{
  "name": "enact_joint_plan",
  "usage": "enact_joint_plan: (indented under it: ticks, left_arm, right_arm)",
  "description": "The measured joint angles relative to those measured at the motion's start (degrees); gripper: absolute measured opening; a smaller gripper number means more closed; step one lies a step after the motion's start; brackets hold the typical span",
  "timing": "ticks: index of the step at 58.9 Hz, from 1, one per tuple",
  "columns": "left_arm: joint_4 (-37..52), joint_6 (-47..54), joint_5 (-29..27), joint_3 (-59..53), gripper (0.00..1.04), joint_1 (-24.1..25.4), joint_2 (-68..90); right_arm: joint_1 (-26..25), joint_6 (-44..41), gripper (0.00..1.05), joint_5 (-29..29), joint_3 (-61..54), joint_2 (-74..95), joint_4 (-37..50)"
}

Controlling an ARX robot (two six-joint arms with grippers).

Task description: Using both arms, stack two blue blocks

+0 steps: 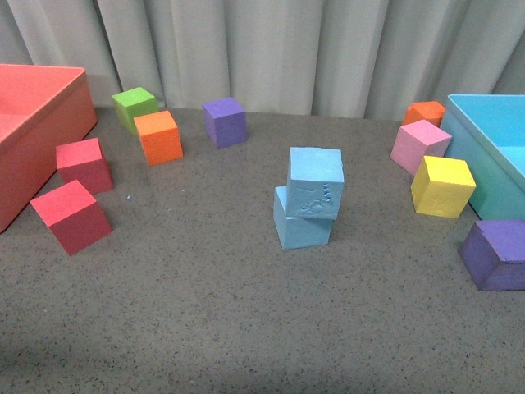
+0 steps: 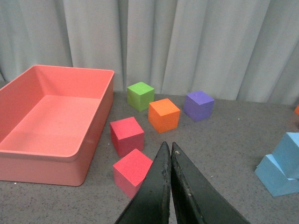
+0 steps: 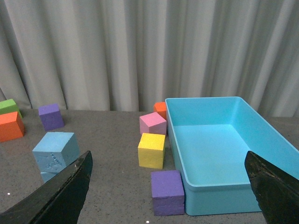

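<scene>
Front view: upper blue block (image 1: 315, 181) is resting, slightly askew, on lower blue block (image 1: 300, 222), mid-table.
Left gripper (image 2: 170, 151): fingers are being pressed together, nothing between.
Right gripper (image 3: 170, 179): fingers are being held spread, seemingly empty.

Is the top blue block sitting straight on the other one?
No, it sits crooked. The top blue block rests on the bottom blue block but is twisted and shifted toward the right, overhanging that side.
</scene>
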Motion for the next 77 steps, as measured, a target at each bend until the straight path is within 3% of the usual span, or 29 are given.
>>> enact_joint_plan:
  ticks: [3,10,39,77]
  left_arm:
    - [-2.4,0.0,3.9,-0.5,0.04,2.8,-2.8]
    - [-7.0,0.0,4.6,-1.2,0.04,4.7,-8.4]
    - [-24.3,0.0,4.8,-1.2,0.04,4.8,-27.5]
    - [-38.2,0.0,4.8,-1.3,0.04,4.8,-41.6]
  right_arm:
    - [0.0,0.0,0.95,0.0,0.0,0.0,0.0]
    - [0.0,0.0,0.95,0.1,0.0,0.0,0.0]
    - [0.0,0.0,0.95,0.0,0.0,0.0,0.0]
    - [0.0,0.0,0.95,0.0,0.0,0.0,0.0]
